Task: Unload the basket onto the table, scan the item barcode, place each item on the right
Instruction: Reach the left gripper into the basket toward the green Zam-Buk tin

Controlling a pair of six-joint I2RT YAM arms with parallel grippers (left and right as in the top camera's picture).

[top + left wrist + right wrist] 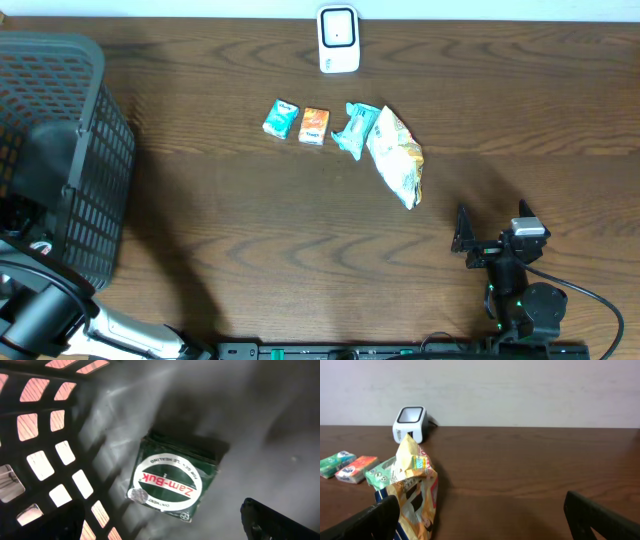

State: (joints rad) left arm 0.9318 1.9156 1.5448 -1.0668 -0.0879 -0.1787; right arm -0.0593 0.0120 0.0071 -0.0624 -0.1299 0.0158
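Lying flat on the basket (45,425) floor, the Zam-Buk box (172,480) sits skewed, lettering upside down; the left claw (160,532) over it is spread, holding nothing. Outside the basket, the right claw (482,520) gapes empty.

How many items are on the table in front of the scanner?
4, in a row: teal packet, orange packet, teal wrapper, snack bag at the right end. The basket may hide others.

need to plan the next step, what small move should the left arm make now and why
Probably raise the left arm straight up out of the basket: the green box lies loose on the basket floor, no finger touching it, and four more packets wait on the table by the scanner.
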